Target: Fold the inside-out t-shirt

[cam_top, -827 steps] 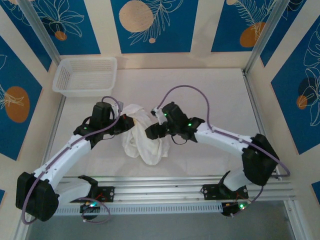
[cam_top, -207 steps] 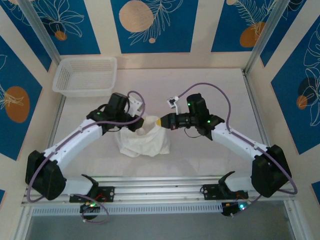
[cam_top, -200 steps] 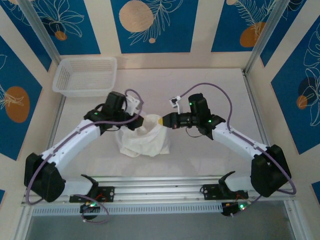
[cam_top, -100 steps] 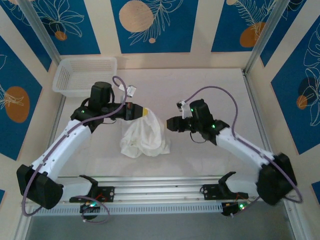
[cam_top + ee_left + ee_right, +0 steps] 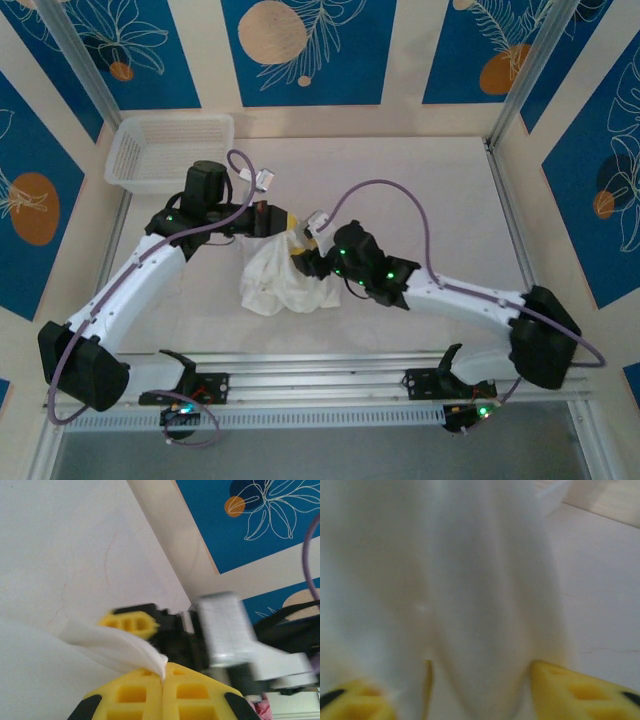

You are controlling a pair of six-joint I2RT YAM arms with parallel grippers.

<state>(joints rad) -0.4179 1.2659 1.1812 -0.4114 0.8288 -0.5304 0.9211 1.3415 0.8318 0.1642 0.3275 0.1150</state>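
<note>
The white t-shirt (image 5: 283, 285) hangs in a wrinkled bunch from my left gripper (image 5: 287, 219), its lower part heaped on the table. In the left wrist view my left gripper (image 5: 163, 680) is shut, pinching a thin fold of the t-shirt (image 5: 112, 641) between its yellow pads. My right gripper (image 5: 303, 258) presses into the shirt's right side just below the left one. In the right wrist view the t-shirt (image 5: 470, 580) lies right in front of the camera, blurred. My right gripper (image 5: 475, 697) is open, its yellow fingers (image 5: 570, 687) apart with cloth bulging between them.
A white mesh basket (image 5: 170, 150) stands at the back left corner of the table. The white tabletop (image 5: 440, 200) lies bare to the right of and behind the shirt. Aluminium rails (image 5: 320, 375) run along the near edge by the arm bases.
My right gripper let go of the shirt's edge, opened, drew back, then moved left and down into the hanging cloth. My left gripper lifted its pinched edge up and back.
</note>
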